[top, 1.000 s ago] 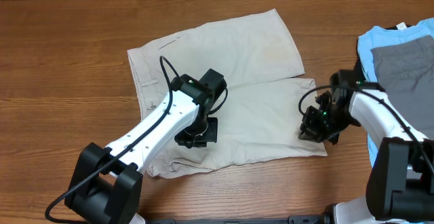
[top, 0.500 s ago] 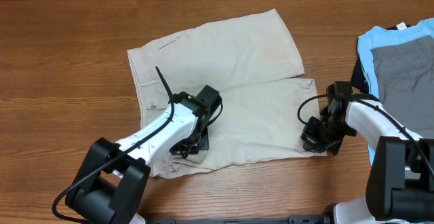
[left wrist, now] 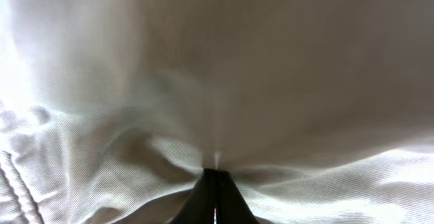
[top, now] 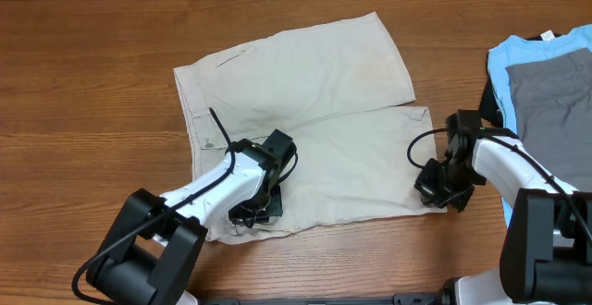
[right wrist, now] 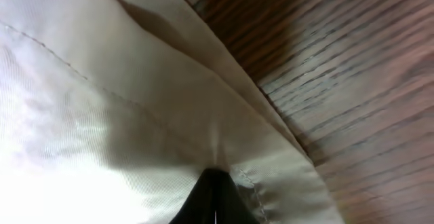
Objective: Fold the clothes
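At the table's near edge, left of its middle, the left gripper is pressed down on the near hem of the beige shorts. In the left wrist view its fingers meet in one dark wedge with only a thin line between them. The cloth puckers in creases that all run into that tip, so it is clamped on a pinch of fabric.

Toward the table's right end, at much the same depth, the right gripper sits on the near right corner of the shorts. Its wrist view shows the fingers closed to a dark point on the stitched hem, nipping the cloth, with bare wood just beyond the edge.

The shorts lie flat across the middle of the table, waistband toward the left end, legs toward the right. The near leg stretches between the two grippers. The far leg lies beyond them, angled toward the table's far edge and free of both.

At the table's right end a grey garment rests on a light blue T-shirt, apart from the shorts
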Available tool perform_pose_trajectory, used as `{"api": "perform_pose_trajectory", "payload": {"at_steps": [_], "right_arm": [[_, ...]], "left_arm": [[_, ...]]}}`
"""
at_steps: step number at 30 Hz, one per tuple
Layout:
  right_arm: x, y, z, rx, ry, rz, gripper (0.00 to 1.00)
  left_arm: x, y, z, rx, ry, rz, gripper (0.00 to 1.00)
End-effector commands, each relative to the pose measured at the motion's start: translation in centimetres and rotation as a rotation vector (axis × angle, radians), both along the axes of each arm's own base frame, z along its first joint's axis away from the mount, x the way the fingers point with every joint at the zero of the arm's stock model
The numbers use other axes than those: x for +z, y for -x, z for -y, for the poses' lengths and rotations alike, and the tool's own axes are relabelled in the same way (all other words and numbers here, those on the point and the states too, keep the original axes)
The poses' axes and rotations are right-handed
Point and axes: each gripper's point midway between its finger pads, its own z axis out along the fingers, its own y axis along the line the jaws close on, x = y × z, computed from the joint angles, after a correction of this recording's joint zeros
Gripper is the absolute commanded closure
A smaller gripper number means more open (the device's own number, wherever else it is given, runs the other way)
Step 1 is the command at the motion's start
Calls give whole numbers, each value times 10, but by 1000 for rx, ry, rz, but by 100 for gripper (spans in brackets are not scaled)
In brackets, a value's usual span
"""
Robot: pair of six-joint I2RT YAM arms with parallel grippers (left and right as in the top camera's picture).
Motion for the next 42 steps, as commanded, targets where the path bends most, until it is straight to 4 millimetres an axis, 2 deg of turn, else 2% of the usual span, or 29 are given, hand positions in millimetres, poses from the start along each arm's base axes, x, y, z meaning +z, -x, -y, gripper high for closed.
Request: {"api": "perform_pose_trajectory", "payload": {"at_steps": [1, 9, 12, 14, 16, 19, 24, 26, 28, 30, 31, 34, 38, 42], "right_arm": [[-5, 1, 28, -19, 129, -1, 96], [-5, 1, 58, -135, 138, 10, 96], [-5, -1, 68, -176, 139, 21, 96], [-3, -4, 71, -194, 130, 32, 91], [0, -11, 70, -178, 111, 56, 89], [8, -27, 68, -154, 79, 103, 81], [32, -49, 63, -160, 24, 149, 76], [43, -53, 54, -141, -36, 152, 76], [52, -54, 35, -65, -148, 173, 80], [57, -51, 17, 6, -245, 183, 87], [59, -47, 12, 32, -271, 173, 96], [55, -36, 6, 47, -285, 136, 96], [46, -25, 2, 46, -294, 108, 96], [39, -24, 1, 47, -294, 117, 96]], "left_arm": [[-15, 33, 15, -24, 58, -99, 96], [-17, 45, 38, -93, 116, -106, 96], [-10, 41, 48, -119, 138, -91, 96], [-1, 35, 55, -125, 154, -78, 96], [14, 27, 61, -142, 163, -62, 96], [48, 6, 66, -161, 142, 9, 96], [123, -31, 67, -175, 95, 170, 96], [147, -36, 67, -175, 89, 202, 96], [157, -35, 65, -172, 85, 198, 96], [155, -30, 61, -147, 65, 175, 96], [150, -26, 57, -140, 49, 154, 96], [130, -14, 47, -119, 0, 97, 96], [93, 13, 28, -106, -64, -15, 96], [63, 35, 8, -99, -120, -80, 96]]}}
